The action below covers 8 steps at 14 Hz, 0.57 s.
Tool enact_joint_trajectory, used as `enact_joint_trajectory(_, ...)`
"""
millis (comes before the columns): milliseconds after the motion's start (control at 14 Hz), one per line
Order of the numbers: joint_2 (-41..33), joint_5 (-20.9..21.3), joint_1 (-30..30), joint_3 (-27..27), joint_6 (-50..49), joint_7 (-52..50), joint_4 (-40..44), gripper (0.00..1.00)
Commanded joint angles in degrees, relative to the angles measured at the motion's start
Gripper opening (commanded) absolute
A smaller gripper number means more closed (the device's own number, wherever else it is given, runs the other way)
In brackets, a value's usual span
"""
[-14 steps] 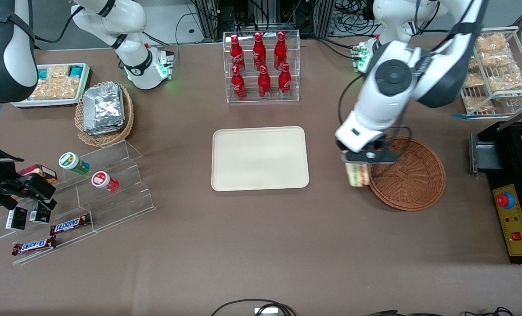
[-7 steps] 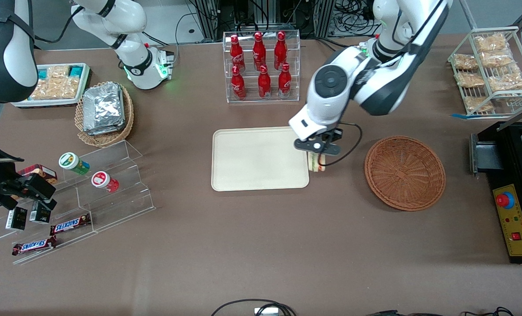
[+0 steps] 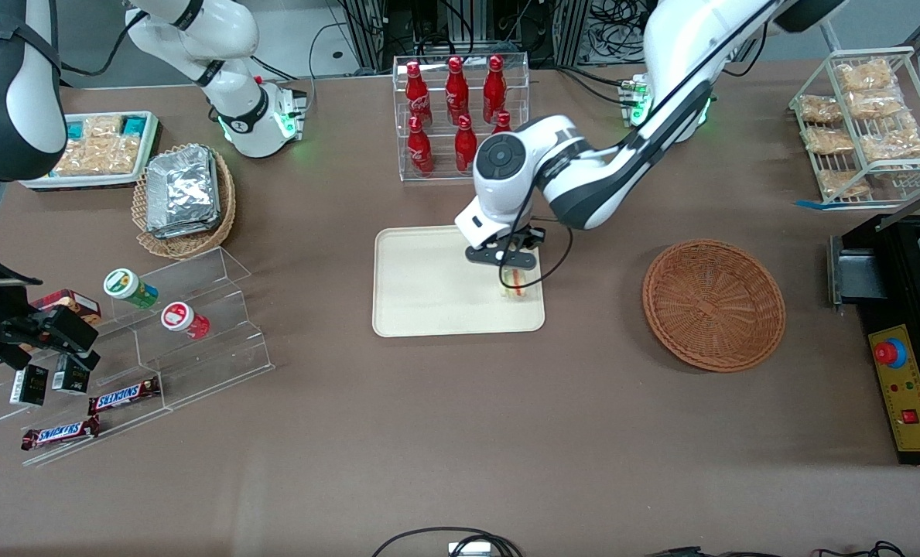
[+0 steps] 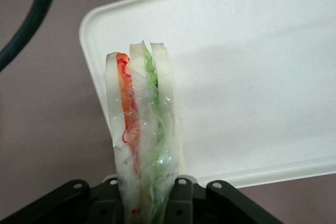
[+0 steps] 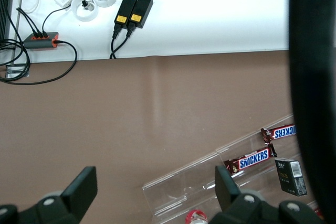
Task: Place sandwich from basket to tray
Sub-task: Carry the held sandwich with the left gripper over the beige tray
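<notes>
Front view: the gripper [image 3: 512,272] clasps the sandwich [image 3: 514,281], which hangs below it over the tray [image 3: 429,302].

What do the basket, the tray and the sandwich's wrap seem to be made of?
Basket: woven wicker, reddish-brown, visible radial weave.
Tray: probably moulded plastic or fibre; matte, cream, smooth.
Sandwich wrap: thin clear film, glossy and creased, held by the end effector over the tray.
</notes>
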Motion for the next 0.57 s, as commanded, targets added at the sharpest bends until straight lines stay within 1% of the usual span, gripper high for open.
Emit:
enact_joint_trajectory(0,4.16,3.31,-0.38,-0.31,0.93,-3.4,1.59,0.02)
enact_joint_trajectory(143,5.74,5.24,-0.99,-0.31,2.16,-4.55,1.23,0.06)
enact_joint_trajectory(286,6.98,6.21,-1.26,-0.22,2.26,-4.56,1.23,0.12)
enact_joint_trajectory(500,8.03,6.92,-1.69,-0.22,2.26,-4.56,1.23,0.39)
